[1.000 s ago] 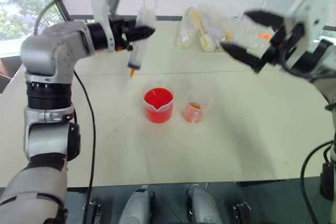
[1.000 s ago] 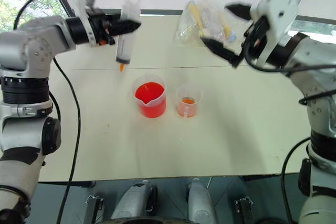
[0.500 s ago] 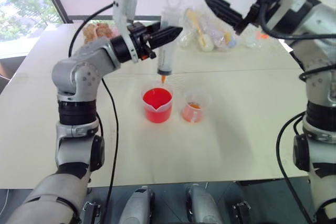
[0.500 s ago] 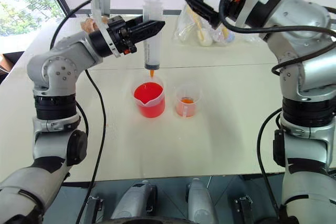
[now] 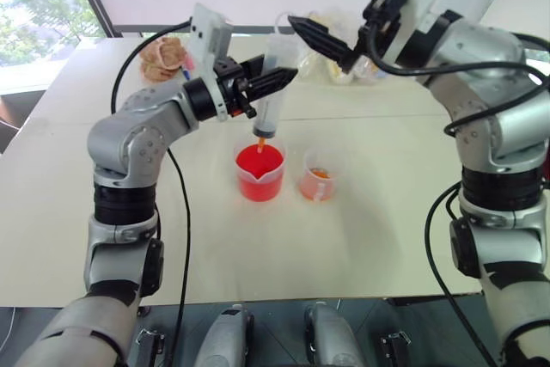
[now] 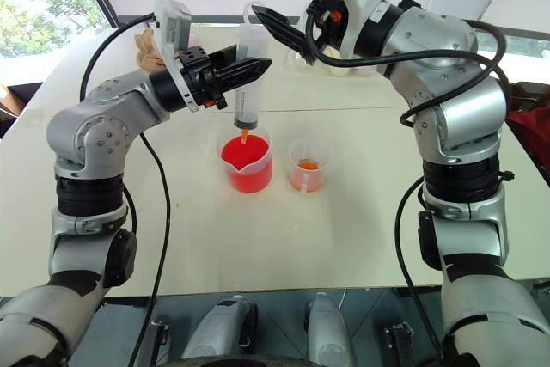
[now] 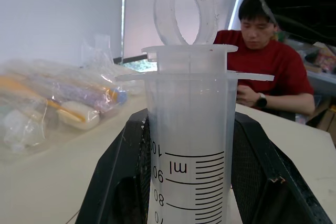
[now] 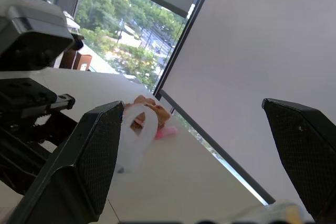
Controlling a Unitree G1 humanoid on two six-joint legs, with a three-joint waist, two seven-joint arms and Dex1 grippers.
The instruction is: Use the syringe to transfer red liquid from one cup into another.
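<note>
Beyond the pale table [image 5: 387, 238], a window [image 5: 34, 6] shows trees.

Upright syringe [image 5: 271, 83], orange tip over red beaker [image 5: 259, 173].

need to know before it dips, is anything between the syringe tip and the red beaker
Nothing visible. The syringe, clamped in the left tool, hangs upright with its orange tip just above the beaker's open mouth. The small cup stands apart, beside the beaker.
</note>
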